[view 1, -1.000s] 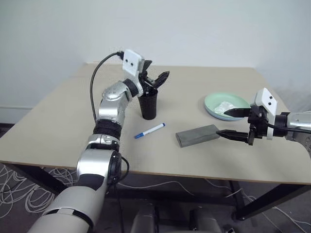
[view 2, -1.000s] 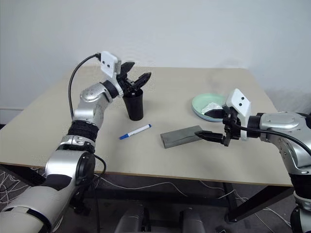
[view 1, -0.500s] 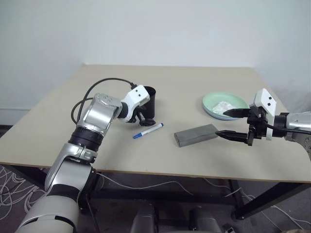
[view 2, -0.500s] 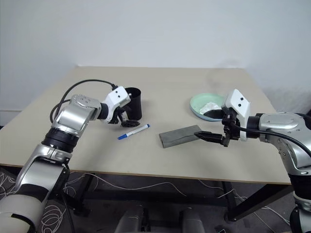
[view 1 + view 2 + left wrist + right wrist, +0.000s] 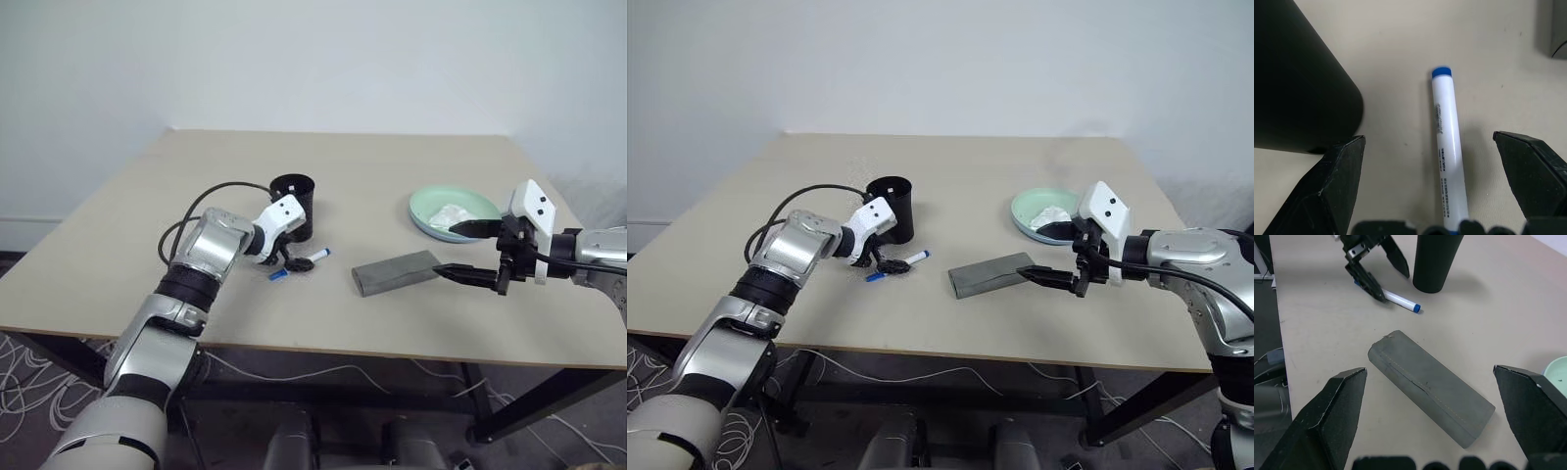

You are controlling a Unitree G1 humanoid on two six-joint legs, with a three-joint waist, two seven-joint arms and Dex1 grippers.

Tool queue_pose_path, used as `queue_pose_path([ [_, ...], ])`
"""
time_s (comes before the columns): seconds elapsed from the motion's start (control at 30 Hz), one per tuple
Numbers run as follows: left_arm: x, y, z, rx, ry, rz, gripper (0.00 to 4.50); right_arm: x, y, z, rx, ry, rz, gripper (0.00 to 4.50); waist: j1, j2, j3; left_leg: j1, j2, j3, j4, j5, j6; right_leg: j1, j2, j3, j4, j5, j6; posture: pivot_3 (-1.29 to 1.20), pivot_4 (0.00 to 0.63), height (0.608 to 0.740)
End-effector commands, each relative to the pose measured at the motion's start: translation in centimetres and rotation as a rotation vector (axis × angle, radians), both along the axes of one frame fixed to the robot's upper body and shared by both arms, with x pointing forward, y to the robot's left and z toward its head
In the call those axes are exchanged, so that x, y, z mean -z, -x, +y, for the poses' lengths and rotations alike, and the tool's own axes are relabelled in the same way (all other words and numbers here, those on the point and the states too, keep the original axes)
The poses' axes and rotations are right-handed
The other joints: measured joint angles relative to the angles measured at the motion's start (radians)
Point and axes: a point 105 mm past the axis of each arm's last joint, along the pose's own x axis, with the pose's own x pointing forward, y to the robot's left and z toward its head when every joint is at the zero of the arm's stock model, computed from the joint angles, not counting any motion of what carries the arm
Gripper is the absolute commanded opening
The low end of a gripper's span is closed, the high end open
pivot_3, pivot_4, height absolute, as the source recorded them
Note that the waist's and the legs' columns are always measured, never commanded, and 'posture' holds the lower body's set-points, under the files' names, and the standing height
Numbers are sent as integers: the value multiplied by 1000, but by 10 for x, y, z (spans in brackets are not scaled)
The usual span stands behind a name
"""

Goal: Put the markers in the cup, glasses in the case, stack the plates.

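Left gripper (image 5: 1436, 186) low over the beige table (image 5: 147, 235), jaws spread wide on either side of the blue-capped marker (image 5: 1445, 147), no finger touching it. Marker lying flat on the tabletop just in front of the black cup (image 5: 293, 205), one end between the open fingers, the other pointing toward the grey case (image 5: 1430, 387). Cup upright, just beside the left gripper's finger (image 5: 1332, 181), apart from the marker; whether a second marker sits inside, impossible to tell. Right gripper (image 5: 468, 252) held above the table near the right edge, jaws likewise spread wide and empty, one fingertip near the case's end, the other reaching over the rim of the mint green plate (image 5: 426, 208). Case closed, lying flat at a slant between the marker and the right gripper, well apart from the cup. Mint green plate behind the case toward the table's right side, with a crumpled white tissue (image 5: 451, 214) in it. Blue plate and glasses not distinguishable.
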Motion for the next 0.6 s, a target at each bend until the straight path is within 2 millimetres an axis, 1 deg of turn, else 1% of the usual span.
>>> queue_pose_path([
  [0.03,-2,-3,-2,25,-17,-25,4081,-13,1,1,-5,-8,-50,4500,1,0,0,0,0,0,0,0,0,0,0,0,0,0,0,0,0,615],
  [0.07,-1,-3,-3,27,-18,-24,3871,-13,2,1,-5,-8,-50,4500,1,0,0,0,0,0,0,0,0,1,0,0,-1,0,0,0,0,615],
  [0.1,-1,-3,-4,29,-17,-24,3570,-13,2,1,-5,-8,-49,4500,2,0,0,0,0,0,0,0,0,1,0,0,-1,0,0,0,0,615],
  [0.17,1,-3,-6,39,-23,-18,2923,-12,2,2,-6,-8,-47,4500,1,0,0,1,0,0,0,0,0,1,0,0,-1,0,0,0,0,615],
  [0.23,2,-2,-8,50,-28,-16,2127,-12,2,2,-6,-9,-47,4500,1,0,0,1,0,0,1,0,0,2,0,0,-1,0,0,0,0,615],
  [0.27,2,-2,-9,53,-29,-15,1904,-13,2,2,-5,-10,-47,4500,1,0,0,2,0,0,1,0,0,2,0,0,-1,0,0,0,0,615],
  [0.37,1,-1,-11,74,-35,-18,882,-13,2,2,-6,-10,-47,4500,1,0,0,2,0,0,1,-1,2,2,0,0,0,0,0,0,0,615],
  [0.4,-1,-1,-12,87,-31,-25,453,-13,2,2,-6,-11,-47,4500,1,0,0,2,0,0,1,-1,2,2,0,0,0,0,0,0,0,615],
  [0.43,-5,0,-14,100,-21,-33,225,-13,2,2,-6,-12,-48,4500,1,0,0,2,0,0,1,-1,2,2,0,0,0,0,0,0,0,615],
  [0.6,-31,0,-27,167,108,-105,225,-13,1,3,-7,-15,-47,4500,0,0,0,1,0,0,1,0,0,1,0,0,0,0,0,0,0,615],
])
